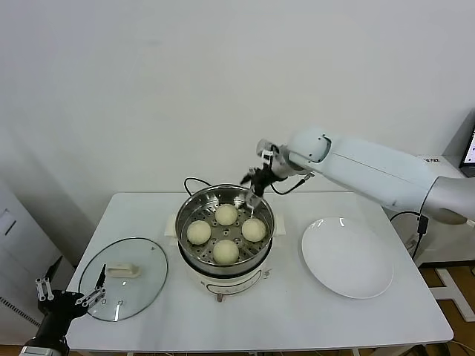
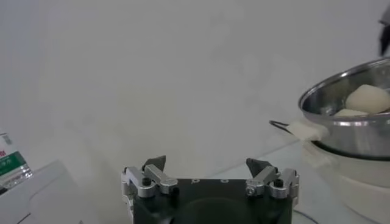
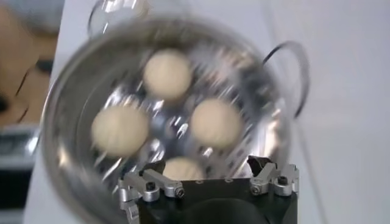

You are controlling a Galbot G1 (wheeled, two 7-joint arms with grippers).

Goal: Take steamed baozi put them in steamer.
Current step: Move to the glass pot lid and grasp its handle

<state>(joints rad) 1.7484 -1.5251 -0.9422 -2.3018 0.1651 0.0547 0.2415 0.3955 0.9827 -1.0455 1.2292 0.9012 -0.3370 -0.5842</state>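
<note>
Several cream-white baozi (image 1: 225,214) lie in the shiny steel steamer (image 1: 194,205) on its white cooker base, mid-table. My right gripper (image 1: 254,180) hangs open and empty just above the steamer's far right rim. In the right wrist view the baozi (image 3: 167,73) lie in the steamer basket (image 3: 67,103) below the open gripper (image 3: 207,165). My left gripper (image 1: 68,297) is open and empty, parked high off the table's front left corner; its wrist view shows the gripper (image 2: 207,164), the steamer (image 2: 350,131) and a baozi (image 2: 368,98).
An empty white plate (image 1: 346,257) sits right of the steamer. A round glass lid (image 1: 123,279) with a white handle lies at the table's front left. A black cord (image 1: 194,181) runs behind the steamer.
</note>
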